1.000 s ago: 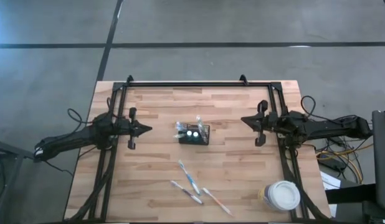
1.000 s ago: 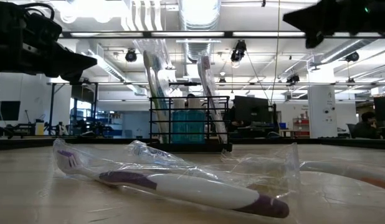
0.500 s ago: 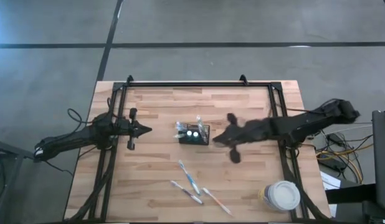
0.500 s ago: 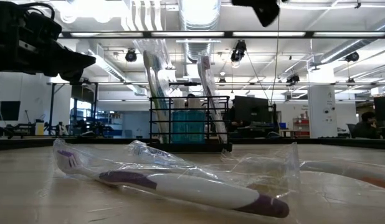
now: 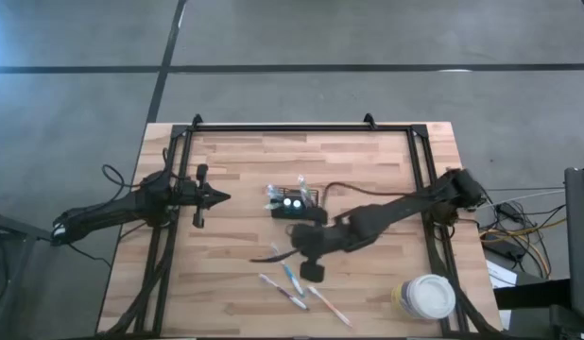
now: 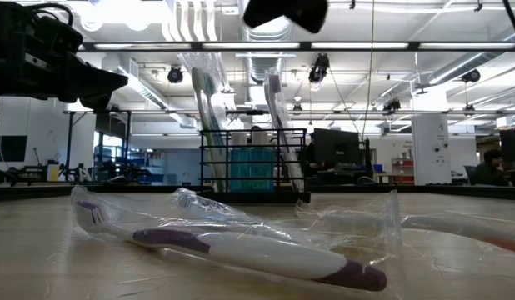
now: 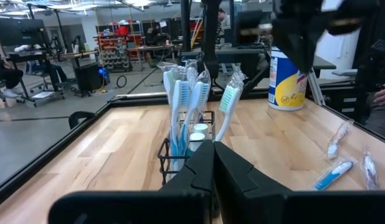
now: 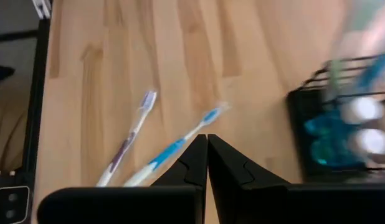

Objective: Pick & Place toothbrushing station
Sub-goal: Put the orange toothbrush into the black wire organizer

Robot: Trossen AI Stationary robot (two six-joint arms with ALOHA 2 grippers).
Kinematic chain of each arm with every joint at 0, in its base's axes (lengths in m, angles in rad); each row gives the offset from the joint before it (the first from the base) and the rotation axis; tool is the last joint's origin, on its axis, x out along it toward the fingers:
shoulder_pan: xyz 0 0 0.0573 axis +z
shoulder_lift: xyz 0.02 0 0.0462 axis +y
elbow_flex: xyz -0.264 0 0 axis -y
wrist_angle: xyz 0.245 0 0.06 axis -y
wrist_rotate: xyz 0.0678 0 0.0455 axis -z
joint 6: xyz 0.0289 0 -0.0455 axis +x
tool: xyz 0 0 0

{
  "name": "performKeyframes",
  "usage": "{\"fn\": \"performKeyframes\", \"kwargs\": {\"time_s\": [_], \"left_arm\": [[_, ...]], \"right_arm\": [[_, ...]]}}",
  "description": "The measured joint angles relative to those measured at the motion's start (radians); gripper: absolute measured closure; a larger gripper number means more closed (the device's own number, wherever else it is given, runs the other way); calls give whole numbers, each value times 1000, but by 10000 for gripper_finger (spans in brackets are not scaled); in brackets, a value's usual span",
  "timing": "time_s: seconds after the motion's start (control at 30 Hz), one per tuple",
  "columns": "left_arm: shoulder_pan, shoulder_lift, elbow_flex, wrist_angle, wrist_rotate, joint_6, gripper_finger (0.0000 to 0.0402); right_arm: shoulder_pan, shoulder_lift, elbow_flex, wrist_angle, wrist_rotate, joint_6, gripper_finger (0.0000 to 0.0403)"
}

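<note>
Right gripper [image 5: 300, 245], shut and empty at 6 o'clock of the caddy [image 5: 294, 205], should be opened before the blue toothbrush [image 5: 291, 276] is approached; left gripper [image 5: 226, 197], shut and empty, is parked at 9 o'clock.

Right arm [image 5: 386, 215] crowds caddy [image 5: 294, 205].

The pale wooden worktop [image 5: 235, 179] carries the black wire-mesh caddy [image 5: 294, 204] near its middle. Wrapped toothbrushes [image 5: 292, 283] lie loose near the front edge, and a white-lidded tub [image 5: 426, 297] stands at the front right corner.
</note>
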Motion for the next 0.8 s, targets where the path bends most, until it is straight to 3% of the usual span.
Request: {"fn": "performKeyframes", "kwargs": {"time_s": [0.2,0.37,0.63,0.8], "left_arm": [[0,0,-3,3,0,-14,394],[0,0,-3,3,0,-28,394],[0,0,-3,3,0,-39,394],[0,0,-3,3,0,-47,394]], "right_arm": [[32,138,126,-130,-120,95,381],[110,173,135,-242,-171,273,333],[215,172,131,-237,-156,532,223],[246,209,122,-238,-106,613,185]]}}
